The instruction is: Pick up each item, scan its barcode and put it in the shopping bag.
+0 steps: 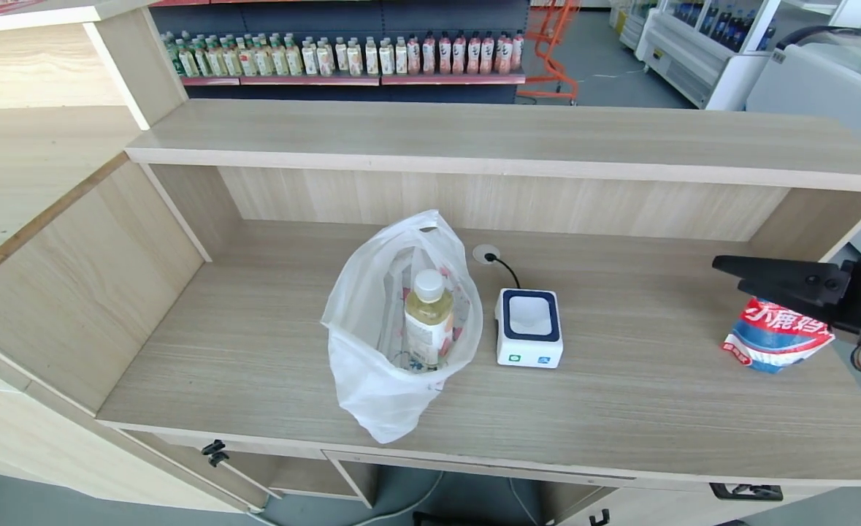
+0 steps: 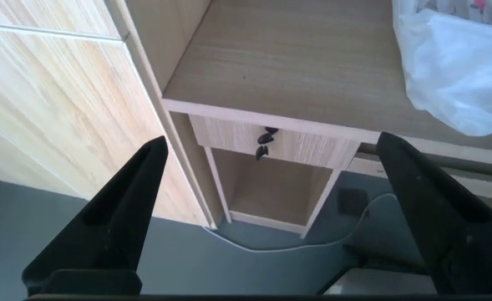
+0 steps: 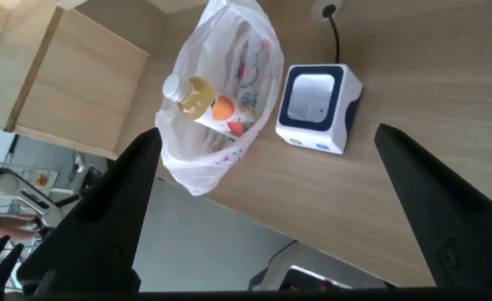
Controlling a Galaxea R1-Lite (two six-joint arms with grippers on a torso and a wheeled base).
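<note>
white shopping bag (image 1: pixel 372 380) stands open around the middle of the counter (image 1: pixel 620 409). a bottle (image 1: pixel 428 318) of pale yellow drink with a white cap sits upright inside it, along with some other stuff that's too hard to make out through the plastic. the scanner (image 1: pixel 529 327) is just beside the bag on the robot's right, window facing up, and its cable (image 1: pixel 507 269) runs back to a hole in the counter.

a red, white and blue pouch (image 1: pixel 773 337) lies way over at the right end of the counter, well apart from the scanner. the right gripper (image 3: pixel 268 135) hangs over that end with its claw spread wide and nothing between the fingers. in the head view it overlaps the top of the pouch, but can't tell if it's actually touching.

the left gripper (image 2: pixel 272 140) is spread wide too, holding nothing, down off the front left corner of the counter, facing a small drawer (image 2: pixel 271 144) under the top.
</note>
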